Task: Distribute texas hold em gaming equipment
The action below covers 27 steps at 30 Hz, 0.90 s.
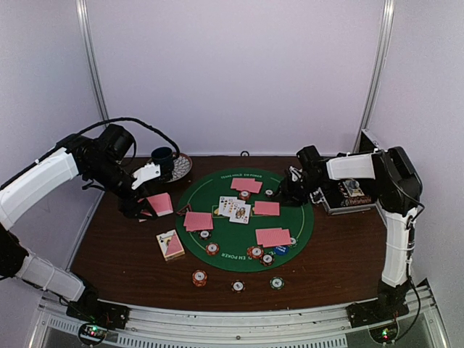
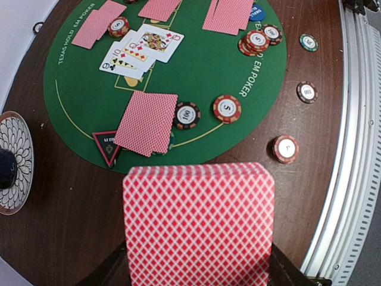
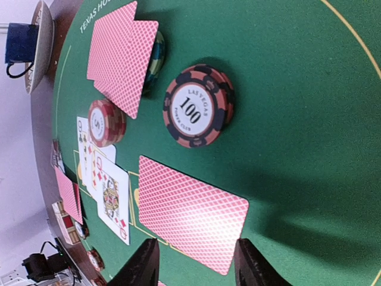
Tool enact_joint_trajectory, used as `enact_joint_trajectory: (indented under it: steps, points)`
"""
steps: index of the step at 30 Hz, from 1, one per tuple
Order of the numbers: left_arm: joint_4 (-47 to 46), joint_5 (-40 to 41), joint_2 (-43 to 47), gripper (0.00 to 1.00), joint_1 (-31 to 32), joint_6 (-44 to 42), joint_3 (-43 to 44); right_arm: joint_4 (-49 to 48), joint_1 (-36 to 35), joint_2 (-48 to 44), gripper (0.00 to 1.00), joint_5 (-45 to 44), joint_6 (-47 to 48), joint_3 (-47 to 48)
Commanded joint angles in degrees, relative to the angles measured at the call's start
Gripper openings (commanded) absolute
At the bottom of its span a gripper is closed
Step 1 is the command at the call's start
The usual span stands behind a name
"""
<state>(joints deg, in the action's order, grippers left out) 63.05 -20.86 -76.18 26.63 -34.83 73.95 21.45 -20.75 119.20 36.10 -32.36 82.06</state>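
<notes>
White links, black joints, seemingly cabled

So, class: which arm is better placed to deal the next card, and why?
Left. The left gripper is shut on the deck of pink-backed cards beside the green mat; the right gripper hangs open and empty.

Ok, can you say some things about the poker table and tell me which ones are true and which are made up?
1. The left gripper holds a stack of cards. True.
2. The cup stands on the mat. False: it stands on a saucer on the table, beside the mat.
3. Some cards on the mat lie face up. True.
4. The right gripper holds a chip. False: it is open, above a face-down card.
5. Every chip lies on the mat. False: three chips lie on the table, off the mat.
</notes>
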Motion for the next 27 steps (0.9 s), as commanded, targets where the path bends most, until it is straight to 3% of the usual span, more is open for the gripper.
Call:
enact_joint_trajectory:
  steps: [1,6,9,14,22,27]
  points:
    - [-0.8,-1.5,1.1,0.00,-0.1,-0.1,1.7,4.6,0.3,-2.9,0.50,-5.8,2.8,0.8]
    - [-0.9,-1.9,0.9,0.00,-0.1,0.3,2.2,8.3,-0.5,-7.8,0.62,-9.9,3.6,1.4]
    - [-0.9,-2.0,0.7,0.00,-0.1,0.5,2.4,6.5,-2.7,-11.6,0.71,-7.1,1.3,1.2]
    - [-1.0,-2.2,0.4,0.00,-0.1,1.1,2.8,-3.0,-10.2,-14.9,0.79,0.8,-7.0,1.0]
    - [-1.1,-2.6,-0.2,0.00,0.0,1.9,3.4,-23.6,-22.9,-10.3,0.83,9.2,-22.5,3.8]
    - [-1.0,-2.5,-0.2,0.00,0.2,2.1,3.4,-28.0,-27.5,-6.6,0.85,10.5,-25.2,8.0]
